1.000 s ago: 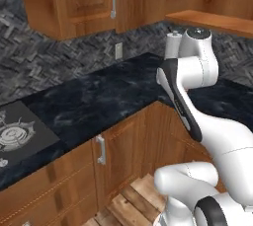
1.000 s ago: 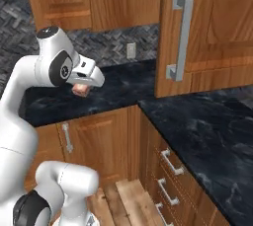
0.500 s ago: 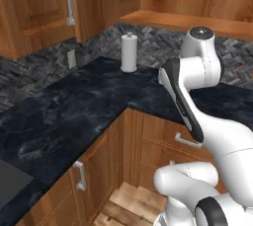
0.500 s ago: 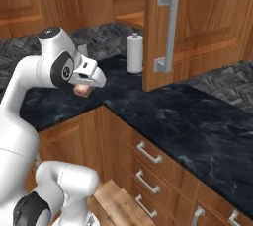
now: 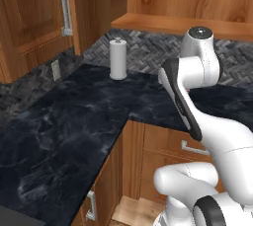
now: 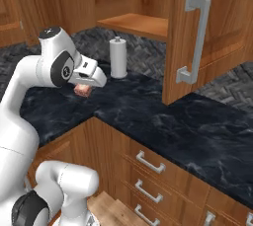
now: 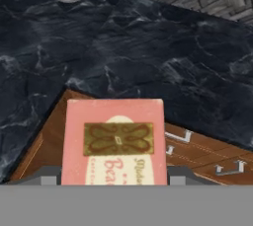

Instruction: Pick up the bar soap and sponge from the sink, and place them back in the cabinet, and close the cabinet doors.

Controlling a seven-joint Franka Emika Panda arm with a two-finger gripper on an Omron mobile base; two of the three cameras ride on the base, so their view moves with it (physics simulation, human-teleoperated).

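My gripper is clamped on the bar soap. I see it held over the counter's inner corner edge.

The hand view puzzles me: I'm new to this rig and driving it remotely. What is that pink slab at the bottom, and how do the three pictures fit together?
That pink slab is the bar soap, held in the gripper of a white robot arm on a driving base. The hand camera looks along the gripper, so the soap sits close to the lens, above the dark marble counter and the wooden drawers.

The other two pictures come from cameras on the base, behind the arm to its left and right. In the right one you can see the soap under the hand. Both show a white paper towel roll standing on the counter corner, and above it the open wooden cabinet with its shelf, both doors swung out.
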